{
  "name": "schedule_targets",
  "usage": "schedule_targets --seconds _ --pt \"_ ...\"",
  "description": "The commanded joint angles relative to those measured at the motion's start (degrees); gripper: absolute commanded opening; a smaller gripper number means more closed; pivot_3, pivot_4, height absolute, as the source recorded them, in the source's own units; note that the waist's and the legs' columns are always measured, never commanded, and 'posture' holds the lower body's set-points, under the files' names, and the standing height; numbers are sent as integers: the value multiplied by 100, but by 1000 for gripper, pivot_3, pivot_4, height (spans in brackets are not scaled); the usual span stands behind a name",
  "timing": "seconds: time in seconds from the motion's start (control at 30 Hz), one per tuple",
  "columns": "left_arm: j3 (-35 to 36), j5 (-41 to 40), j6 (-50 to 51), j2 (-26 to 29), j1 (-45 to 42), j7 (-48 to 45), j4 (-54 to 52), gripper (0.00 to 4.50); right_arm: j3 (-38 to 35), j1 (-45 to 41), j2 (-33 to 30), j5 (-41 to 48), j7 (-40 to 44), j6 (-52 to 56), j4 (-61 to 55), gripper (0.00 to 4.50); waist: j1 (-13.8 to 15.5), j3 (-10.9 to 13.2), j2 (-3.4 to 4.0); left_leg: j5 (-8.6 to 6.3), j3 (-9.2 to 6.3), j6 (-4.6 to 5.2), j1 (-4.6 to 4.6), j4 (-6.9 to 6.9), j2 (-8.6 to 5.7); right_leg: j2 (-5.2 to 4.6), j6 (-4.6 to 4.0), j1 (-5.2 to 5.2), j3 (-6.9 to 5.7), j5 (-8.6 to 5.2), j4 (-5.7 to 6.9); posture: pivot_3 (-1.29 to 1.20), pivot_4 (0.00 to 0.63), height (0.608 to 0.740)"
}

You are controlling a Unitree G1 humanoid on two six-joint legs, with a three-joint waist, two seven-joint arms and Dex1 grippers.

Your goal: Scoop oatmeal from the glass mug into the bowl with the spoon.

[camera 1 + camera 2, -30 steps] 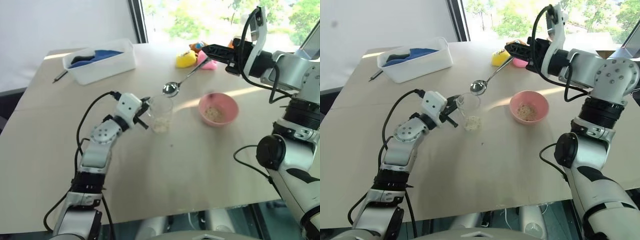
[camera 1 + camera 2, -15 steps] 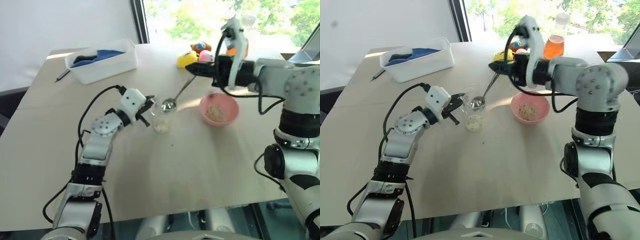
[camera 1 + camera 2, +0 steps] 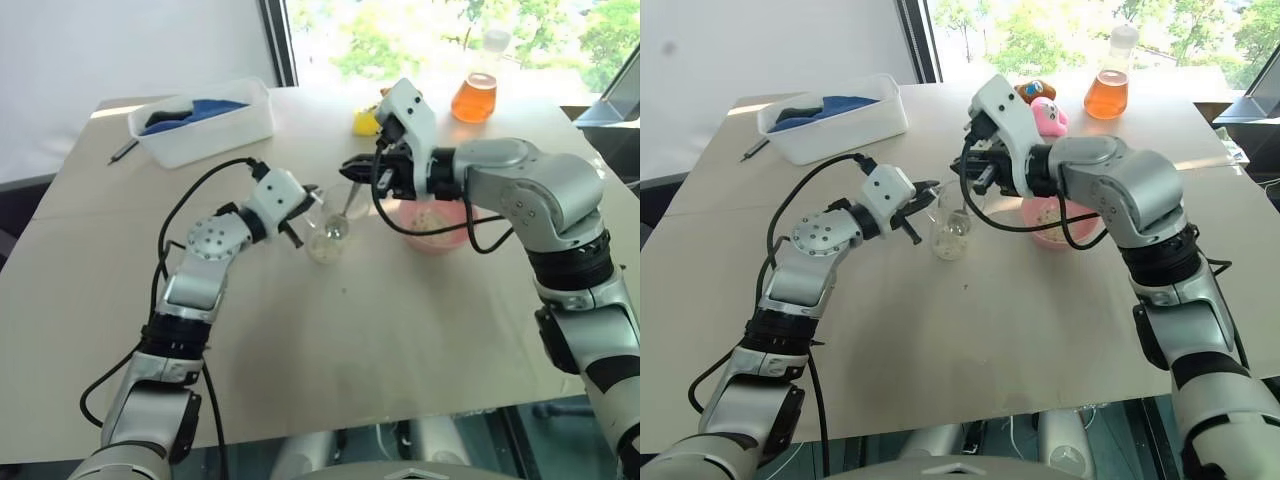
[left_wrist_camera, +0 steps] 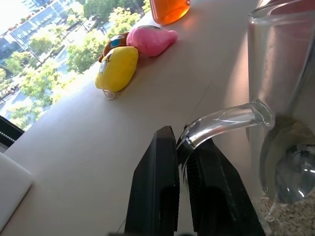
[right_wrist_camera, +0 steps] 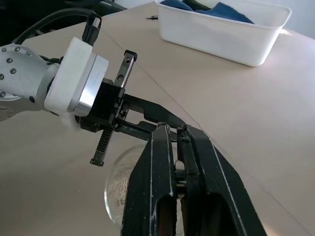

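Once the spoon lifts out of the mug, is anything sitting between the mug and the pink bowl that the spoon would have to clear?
Nothing visible does. The spoon is dipped into the glass mug, and the bowl sits just beside it with only bare table between. The right gripper holding the spoon hangs above that gap.

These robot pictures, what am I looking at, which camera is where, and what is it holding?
It's a humanoid robot with two arms at a table. The two wide pictures come from cameras in its head; the close-ups come from each wrist. The left end effector is shut on the handle of the glass mug, which has oatmeal at the bottom. The right end effector is shut on the spoon, dipped into the mug. Nearby: the pink bowl, a white tub, an orange flask, toys.
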Motion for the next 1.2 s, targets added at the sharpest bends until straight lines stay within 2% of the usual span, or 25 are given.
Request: schedule_targets --seconds 0.03,0.2,0.47,0.73,1.2 --pt "-15 99 -139 87 -109 -15 -207 96 -88 -41 138 10 75 136 -18 0 0 0 0 0 0 0 0 0 0 0 0 0 0 0 0 0 150 740" --pt "-22 206 -310 96 -142 -13 -138 96 -562 44 582 414 -149 986 120 0 -3 0 0 0 0 0 0 0 0 1 0 0 0 0 1 0 150 740" --pt "-26 316 -616 90 -94 50 54 96 -1760 -128 1154 670 -797 2037 613 0 3 0 0 0 -1 0 0 0 0 1 -1 0 0 0 1 0 150 740" --pt "29 278 -854 28 31 148 323 96 -2717 -607 1094 710 -1089 2375 1252 0 0 0 1 0 0 0 2 0 0 1 -1 0 1 1 5 0 150 740" --pt "106 95 -1202 -264 19 408 751 96 -3465 -840 806 847 -1450 2763 1455 0 4 -1 1 0 2 0 3 5 0 -1 -2 1 5 1 12 0 150 740"
